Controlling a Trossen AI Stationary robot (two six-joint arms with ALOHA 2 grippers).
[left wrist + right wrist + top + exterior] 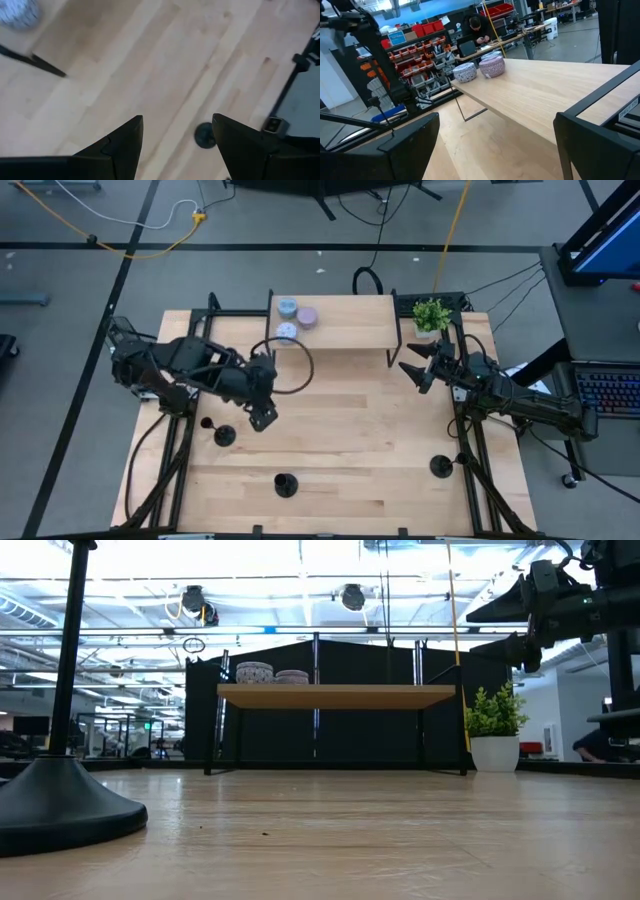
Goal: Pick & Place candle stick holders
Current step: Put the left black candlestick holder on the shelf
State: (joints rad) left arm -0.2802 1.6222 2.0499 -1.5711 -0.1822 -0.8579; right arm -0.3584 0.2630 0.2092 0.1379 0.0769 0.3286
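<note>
The left tool hovers released and empty above the worktop. The nearest candle holder stands upright just beside and below it; the right tool waits released, well apart.

I can read no text, label, brand or number from any of my cameras. The blue sign over the red storage bins carries print too small for me to make out.
</note>
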